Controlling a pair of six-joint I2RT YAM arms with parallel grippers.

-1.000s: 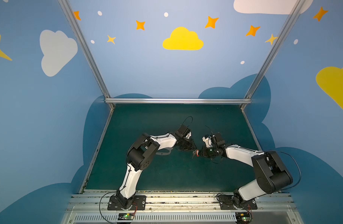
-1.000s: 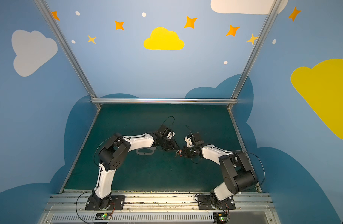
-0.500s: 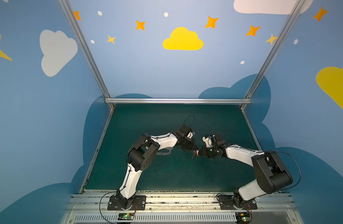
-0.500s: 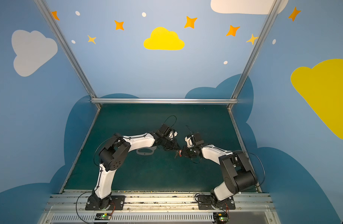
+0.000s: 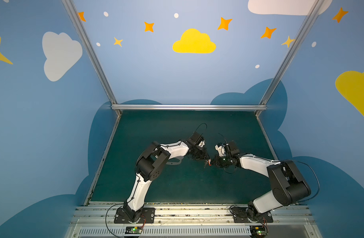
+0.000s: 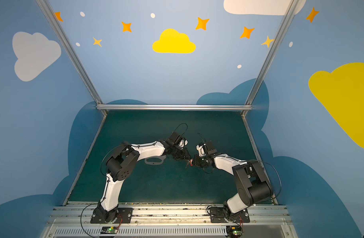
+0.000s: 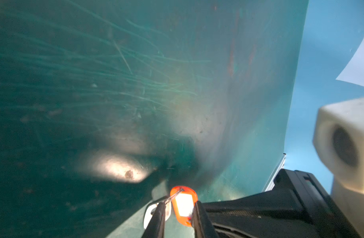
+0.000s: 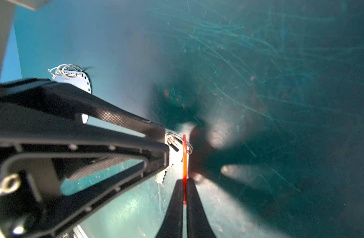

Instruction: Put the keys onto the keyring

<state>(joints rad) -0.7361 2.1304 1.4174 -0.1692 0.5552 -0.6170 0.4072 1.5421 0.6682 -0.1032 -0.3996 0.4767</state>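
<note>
Straight to the keys (image 8: 177, 160): pinched in the right gripper (image 8: 184, 183), jaws pressed together on the near end of the red-orange tag (image 8: 184, 164), seen edge-on from the right wrist. Sticks straight out past those fingertips, over the green mat (image 8: 269, 61). Carries the silver key (image 8: 163, 176) flat along the face turned toward the left gripper (image 7: 179, 206), blade pointing back at the right gripper. Looped through the tag's far tip by a keyring (image 8: 178, 136), a thin wire loop, hard up against the left gripper's fingertips. Touching, hooked, or just beside? Cannot tell.

From the left wrist, looking at the tag face-on, framed between two fingers (image 7: 156, 222) standing partway apart, with no sure hold on anything. Nearly nose to nose in both top views, left gripper (image 5: 207, 159) against right gripper (image 6: 194, 162), tips meeting low over the middle of the mat.

Further out, well behind the left gripper's fingertips and under that forearm, lying flat on the mat, a grey holed plate (image 8: 83, 84) with spare wire rings (image 8: 66, 69) bunched at one end. And off to the side of the left gripper, close by, the white housing of the right wrist camera (image 7: 346, 140).
</note>
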